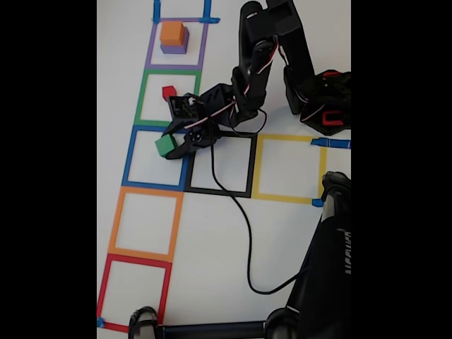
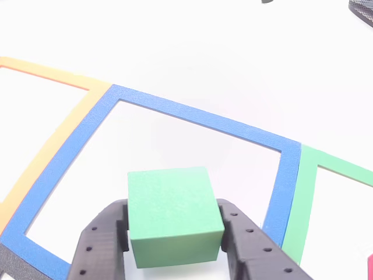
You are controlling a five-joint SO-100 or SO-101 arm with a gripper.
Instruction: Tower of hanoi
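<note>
Gripping green cube, plain matte faces, end effector closed.

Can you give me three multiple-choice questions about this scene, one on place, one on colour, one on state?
1. Where is the green cube?
A. over the blue tape square
B. in the red square
C. on the orange cube

2. What colour is the cube under the orange cube?
A. red
B. purple
C. green

3. What is the hand doing?
A. open, empty
B. shut on the green cube
C. holding the red cube

Answers: 1 A, the fixed view shows it inside the blue outline. 2 B, the purple cube shows beneath. 3 B, both fingers press its sides.
</note>
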